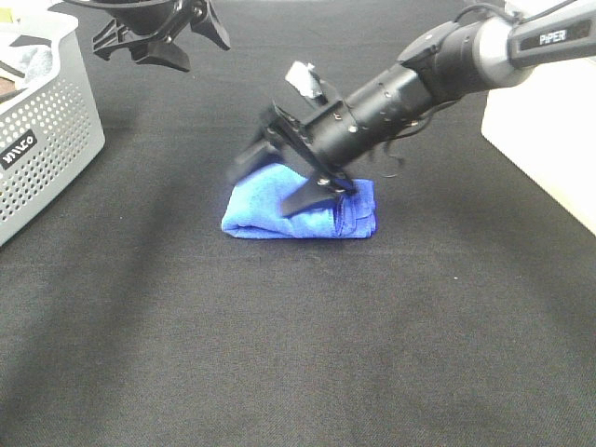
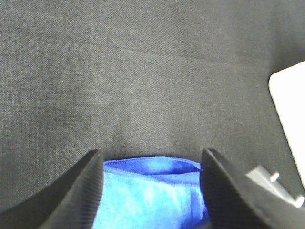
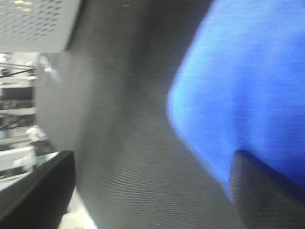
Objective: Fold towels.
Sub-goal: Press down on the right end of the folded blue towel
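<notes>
Black cloth, towel under right fingers

A black cloth-covered table carries a grey perforated basket and a white block at opposite edges.

We see one towel: bright royal-blue, fuzzy microfibre, folded into compact thick bundle. Lies flat on black cloth, near middle of surface, long side across exterior view. Layered edges stacked at right end, rounded fold at left. Darker stitched hem visible along one edge in left wrist view.
</notes>
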Controlling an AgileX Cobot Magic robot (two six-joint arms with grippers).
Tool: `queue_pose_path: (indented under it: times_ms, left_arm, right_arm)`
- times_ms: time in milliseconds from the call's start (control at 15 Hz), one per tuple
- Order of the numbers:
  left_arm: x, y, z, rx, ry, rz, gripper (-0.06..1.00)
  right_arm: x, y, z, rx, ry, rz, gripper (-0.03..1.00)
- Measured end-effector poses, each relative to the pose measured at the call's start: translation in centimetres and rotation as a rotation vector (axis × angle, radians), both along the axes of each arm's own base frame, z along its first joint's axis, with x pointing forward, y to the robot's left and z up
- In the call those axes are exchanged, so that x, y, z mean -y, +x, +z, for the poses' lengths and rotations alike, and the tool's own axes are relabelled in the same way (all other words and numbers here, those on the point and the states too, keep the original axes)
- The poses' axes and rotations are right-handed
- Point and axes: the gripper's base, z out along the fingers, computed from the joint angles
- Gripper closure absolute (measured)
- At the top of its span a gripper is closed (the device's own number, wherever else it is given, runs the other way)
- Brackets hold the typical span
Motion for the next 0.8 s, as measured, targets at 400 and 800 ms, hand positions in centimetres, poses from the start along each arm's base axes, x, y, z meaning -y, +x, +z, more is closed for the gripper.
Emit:
queue_pose_path:
  times_ms: [400, 800]
  left_arm:
    - [0.0, -0.1, 0.0, -0.006, 0.004, -0.004, 0.37]
    - [-0.1, -0.5, 0.2, -0.015, 0.041, -0.051, 0.37]
  right_arm:
    - [3.8, 1.5, -0.6, 0.010, -0.095, -0.074, 0.15]
    - [6.7, 2.4, 0.8, 0.023, -0.126, -0.132, 0.15]
